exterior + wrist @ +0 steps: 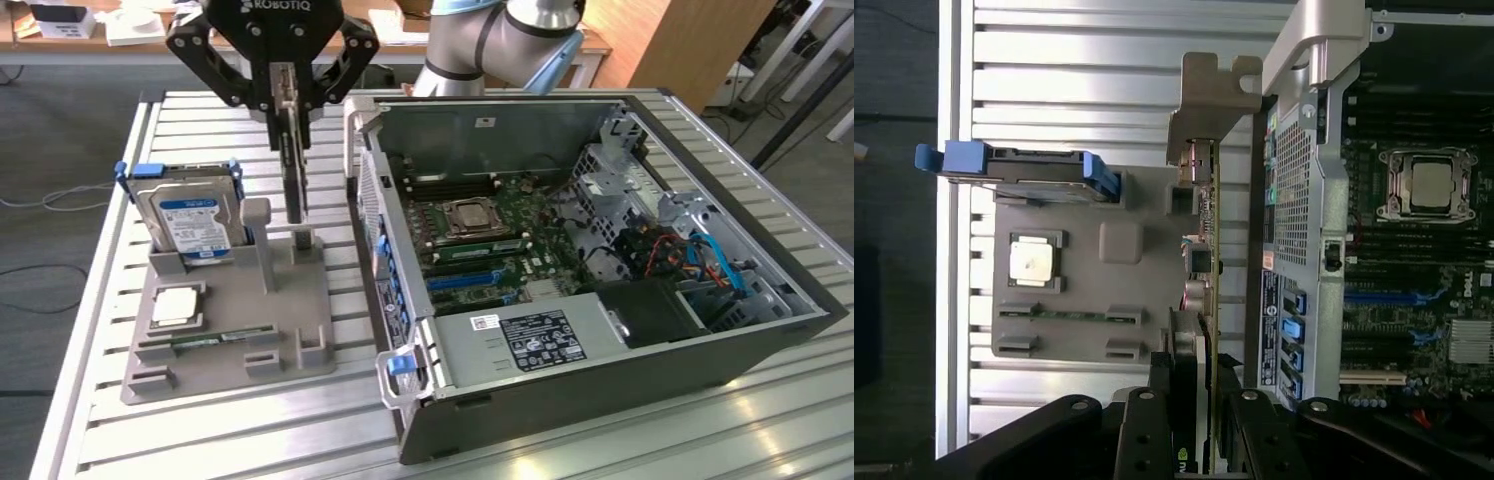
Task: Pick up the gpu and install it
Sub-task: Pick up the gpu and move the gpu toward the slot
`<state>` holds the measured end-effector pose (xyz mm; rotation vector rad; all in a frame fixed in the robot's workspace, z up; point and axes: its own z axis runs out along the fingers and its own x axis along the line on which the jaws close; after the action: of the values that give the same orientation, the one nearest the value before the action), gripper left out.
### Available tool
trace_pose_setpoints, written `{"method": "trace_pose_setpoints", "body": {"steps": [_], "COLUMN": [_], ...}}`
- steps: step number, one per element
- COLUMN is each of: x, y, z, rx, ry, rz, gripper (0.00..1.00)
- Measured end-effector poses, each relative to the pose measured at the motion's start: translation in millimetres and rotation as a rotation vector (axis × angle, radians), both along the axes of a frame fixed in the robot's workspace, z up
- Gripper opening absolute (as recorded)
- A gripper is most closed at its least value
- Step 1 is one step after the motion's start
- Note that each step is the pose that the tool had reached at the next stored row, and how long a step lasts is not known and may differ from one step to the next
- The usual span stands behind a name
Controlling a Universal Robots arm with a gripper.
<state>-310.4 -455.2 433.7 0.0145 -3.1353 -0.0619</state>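
gpu: gpu (pixel 290 170) hangs on edge, long side level, over the grey holder tray (pixel 287 330). Its lower edge looks clear of the tray's upright post (pixel 306 240); can't tell by how much.
bracket: in the wrist view the silver end bracket (pixel 1209 90) is at the far end of the card, away from the grip.
claw: claw (pixel 284 100) is pinching the gpu's upper long edge, one finger on each flat face.
step: looks like the pick-up part, card gripped and clear of its stand, install not done yet.
tray stuff: hard drive (pixel 194 222) stands in its cradle beside the gpu, with the cpu chip (pixel 176 305) and memory stick (pixel 207 340) lying flat nearer the counter's front edge.
pc case: open pc case (pixel 561 400) is just beside the tray, toward the counter's edge on the exterior view's right, with the motherboard (pixel 494 250) exposed.
counter: slatted metal counter (pixel 240 430) carries the lot.
what's left, my guess: the card needs its connector edge lined up over one of the expansion slots (pixel 461 280) and its bracket at the case's rear wall. It's tight in there, so it has to go straight down with no tilt.
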Motion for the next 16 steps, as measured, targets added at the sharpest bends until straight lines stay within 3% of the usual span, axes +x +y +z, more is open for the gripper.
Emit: {"method": "trace_pose_setpoints", "body": {"steps": [9, 16], "x": [2.0, 18.2], "y": [0.1, 0.0], "z": [1.8, 1.6], "rx": [-0.0002, -0.0001], "ry": [0.0003, 0.0001], "rz": [0.001, 0.001], "gripper": [0.27, 0.27]}}
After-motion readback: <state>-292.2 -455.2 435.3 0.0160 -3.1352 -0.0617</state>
